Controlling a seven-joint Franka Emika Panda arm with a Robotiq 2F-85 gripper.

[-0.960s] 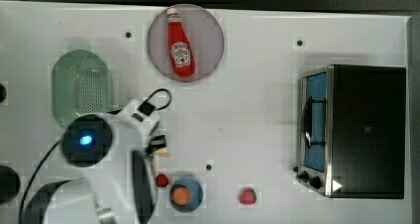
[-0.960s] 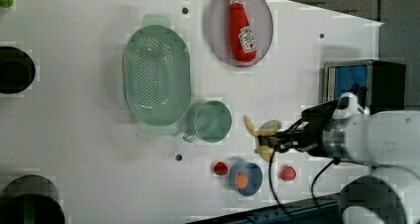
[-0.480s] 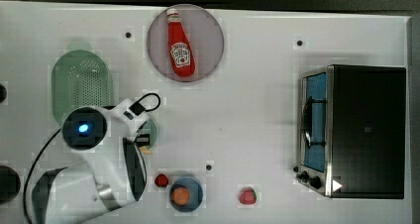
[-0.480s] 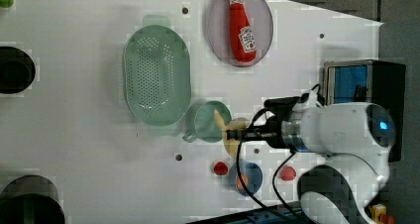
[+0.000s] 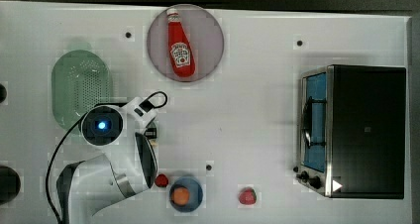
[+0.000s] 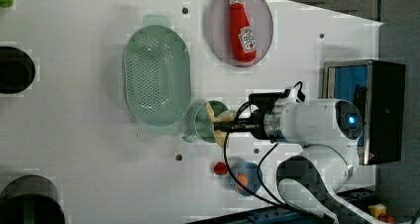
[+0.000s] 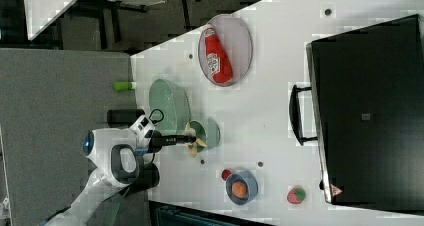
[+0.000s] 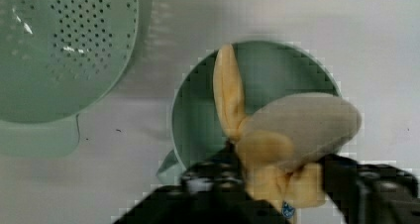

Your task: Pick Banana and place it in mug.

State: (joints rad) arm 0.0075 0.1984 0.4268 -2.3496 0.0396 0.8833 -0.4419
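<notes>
You are at the placing step: the banana (image 8: pixel 277 144) sits between the jaws of the gripper (image 8: pixel 277 184) over the mug (image 8: pixel 198 110) beside the colander (image 8: pixel 59 50); confirm release, then withdraw upward.

Pale banana (image 8: pixel 277 135) over green mug (image 8: pixel 198 115)

Between the black jaws sits the pale yellow, cream-tinged banana (image 8: pixel 277 149), and just beyond them the green mug (image 8: pixel 257 85), darker inside. Past it lies a pale-green colander (image 6: pixel 156 75) dotted with holes. The ketchup bottle (image 5: pixel 179 43) is red, the worktop (image 5: pixel 247 115) white.
</notes>
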